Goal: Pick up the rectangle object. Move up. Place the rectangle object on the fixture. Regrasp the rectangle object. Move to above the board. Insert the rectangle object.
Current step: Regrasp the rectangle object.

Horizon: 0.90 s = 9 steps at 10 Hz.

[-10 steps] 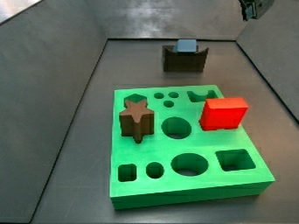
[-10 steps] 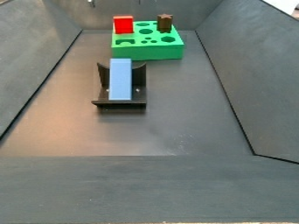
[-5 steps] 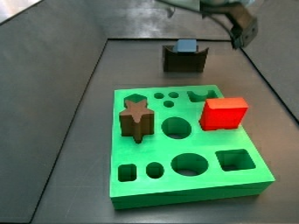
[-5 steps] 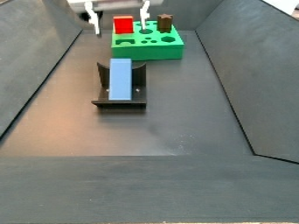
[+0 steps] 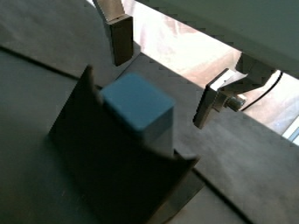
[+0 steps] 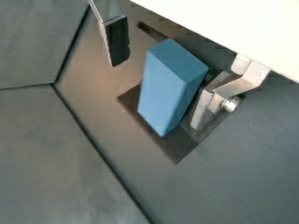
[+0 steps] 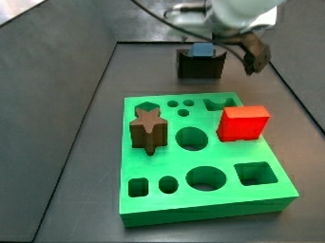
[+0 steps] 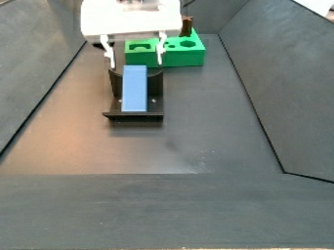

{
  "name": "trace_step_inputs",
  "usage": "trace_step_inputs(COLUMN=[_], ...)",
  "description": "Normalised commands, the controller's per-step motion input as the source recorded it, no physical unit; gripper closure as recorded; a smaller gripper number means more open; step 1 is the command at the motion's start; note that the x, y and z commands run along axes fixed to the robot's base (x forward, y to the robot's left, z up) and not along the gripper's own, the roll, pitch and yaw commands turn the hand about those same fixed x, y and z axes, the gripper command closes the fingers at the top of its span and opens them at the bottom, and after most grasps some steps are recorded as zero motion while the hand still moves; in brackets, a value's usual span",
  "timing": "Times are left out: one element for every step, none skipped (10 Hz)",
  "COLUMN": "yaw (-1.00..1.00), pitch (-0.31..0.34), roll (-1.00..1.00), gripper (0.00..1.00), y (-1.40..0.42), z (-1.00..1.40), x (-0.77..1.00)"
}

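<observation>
The light-blue rectangle object lies on the dark fixture, and shows in both wrist views. My gripper is open and low over the fixture's far end. Its fingers straddle the block with a gap on each side; nothing is held. In a side view the gripper hangs over the fixture and the block. The green board lies nearer that camera.
A red cube and a brown star piece stand on the board. The board sits just behind the fixture. Sloping dark grey walls close in the floor on both sides.
My gripper has come down from the upper edge of the views to the fixture, and its open fingers now sit either side of the block. The block has not moved.
</observation>
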Motion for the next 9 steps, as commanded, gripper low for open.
trace_step_inputs(yaw=[-0.05, -0.06, -0.05, -0.04, -0.03, -0.02, -0.02, -0.01, -0.01], pitch=[-0.081, -0.047, -0.020, -0.007, 0.012, 0.011, 0.011, 0.011, 0.011], roll=[0.08, 0.08, 0.07, 0.07, 0.06, 0.05, 0.05, 0.05, 0.05], gripper=[0.00, 0.00, 0.00, 0.00, 0.00, 0.00, 0.00, 0.00, 0.00], y=[0.02, 0.01, 0.01, 0.01, 0.00, -0.01, -0.01, 0.00, 0.00], z=[-0.78, -0.58, -0.39, -0.24, -0.20, -0.19, -0.19, -0.19, -0.18], x=[0.09, 0.08, 0.07, 0.07, 0.03, 0.01, 0.01, 0.01, 0.01])
